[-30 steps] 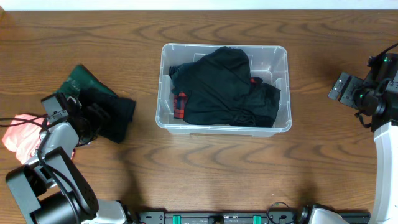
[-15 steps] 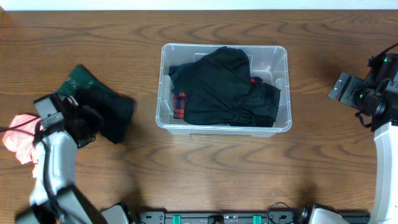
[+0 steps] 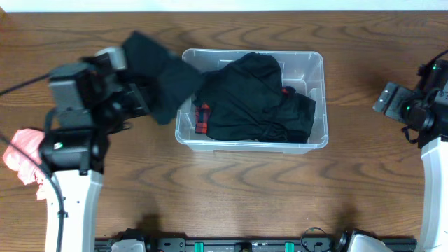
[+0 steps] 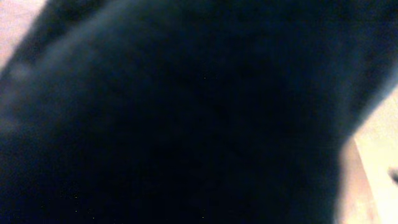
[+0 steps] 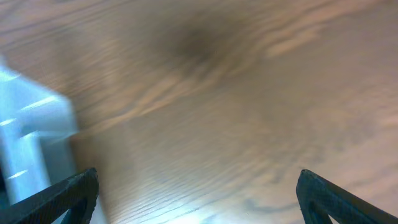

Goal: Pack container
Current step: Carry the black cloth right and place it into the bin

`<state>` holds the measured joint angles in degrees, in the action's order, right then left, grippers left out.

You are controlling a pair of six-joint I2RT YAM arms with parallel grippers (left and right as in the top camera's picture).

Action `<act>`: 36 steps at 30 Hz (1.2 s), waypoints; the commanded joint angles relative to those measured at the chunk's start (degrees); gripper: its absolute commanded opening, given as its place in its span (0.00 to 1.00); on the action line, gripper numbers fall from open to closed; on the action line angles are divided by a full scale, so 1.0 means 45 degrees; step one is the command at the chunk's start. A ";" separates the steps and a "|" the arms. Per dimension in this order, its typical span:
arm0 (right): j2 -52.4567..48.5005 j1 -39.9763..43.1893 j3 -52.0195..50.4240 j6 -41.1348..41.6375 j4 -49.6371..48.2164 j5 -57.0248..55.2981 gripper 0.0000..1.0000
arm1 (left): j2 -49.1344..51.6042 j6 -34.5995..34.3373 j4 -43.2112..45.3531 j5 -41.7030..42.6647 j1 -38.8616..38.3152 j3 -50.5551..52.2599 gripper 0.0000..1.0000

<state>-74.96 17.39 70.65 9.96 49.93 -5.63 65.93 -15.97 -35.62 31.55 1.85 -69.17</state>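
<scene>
The container (image 3: 318, 98) stands at the centre of the table (image 3: 245, 189), partly filled with dark clothes (image 3: 252, 98). At its 10 o'clock a black garment (image 3: 164, 77) is held aloft, its edge over the rim, by the left gripper (image 3: 129, 98). The fingers are hidden by cloth but are judged to be clamped on it for dropping in. At 3 o'clock the right gripper (image 3: 387, 98) is parked spread wide over bare wood, and a pink cloth (image 3: 21, 155) lies at 8 o'clock.

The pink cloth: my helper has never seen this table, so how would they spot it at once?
Start at the clear container in the middle of the wooden table and look to the table's left edge. There, beside the left arm's white link, lies a crumpled pink cloth. It is the only pale pink piece; the other clothes are dark.
</scene>
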 commanded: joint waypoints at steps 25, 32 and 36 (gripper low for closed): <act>-0.0015 0.1739 -0.0039 0.1253 0.0287 0.0024 0.99 | 0.8612 0.5877 0.1938 0.1520 -0.7936 -0.3881 0.06; -0.0015 0.1734 -0.0039 0.1253 0.0287 0.0024 0.99 | 0.9709 0.5858 0.1953 0.1515 -0.8490 -0.4517 0.06; -0.0015 0.1739 -0.0039 0.1253 0.0291 0.0029 0.99 | 1.0229 0.5532 0.1923 0.1511 -0.8626 -0.4517 0.13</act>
<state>-74.96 25.04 70.65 14.70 51.20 -5.78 110.43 9.23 -26.83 37.10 -36.53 -88.12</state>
